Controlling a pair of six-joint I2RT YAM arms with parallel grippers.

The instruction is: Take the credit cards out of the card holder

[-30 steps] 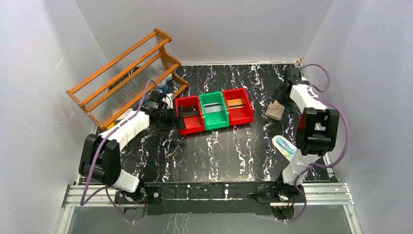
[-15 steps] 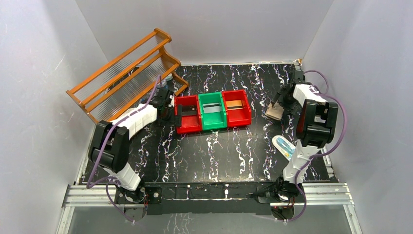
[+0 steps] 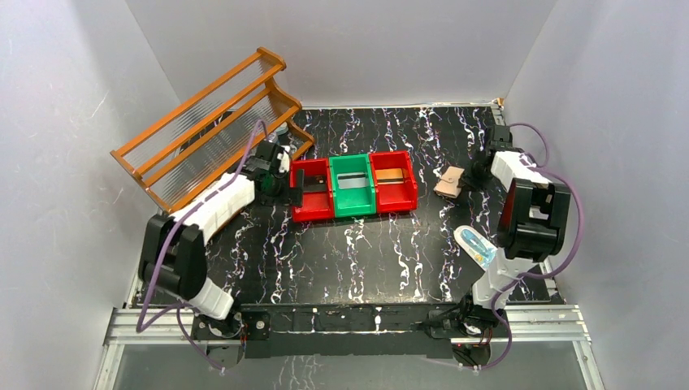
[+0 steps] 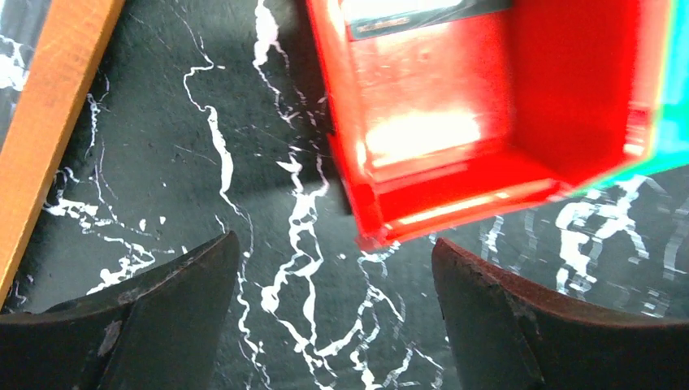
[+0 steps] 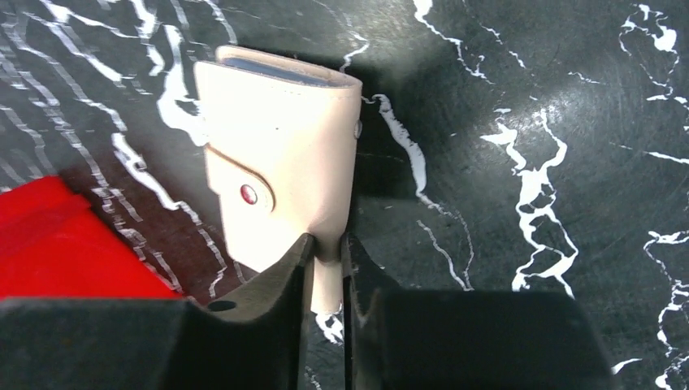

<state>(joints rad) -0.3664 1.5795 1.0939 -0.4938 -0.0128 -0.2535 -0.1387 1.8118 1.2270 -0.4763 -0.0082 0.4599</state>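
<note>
The right hand (image 5: 325,252) pinches the pale tan leather card holder (image 5: 280,162) by one edge, seemingly still on the black marbled surface (image 5: 528,122); the left hand (image 4: 333,268) gapes wide, empty, beside a red plastic bin (image 4: 487,122) containing a dark card (image 4: 431,20)

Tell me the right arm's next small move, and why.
Probably lift the card holder off the table beside the bins and keep the right gripper closed. It pinches the holder by one edge, the holder looks folded shut, and a card lies in each bin: a dark card, a grey card, an orange card. Nothing seems left to pull out.
</note>
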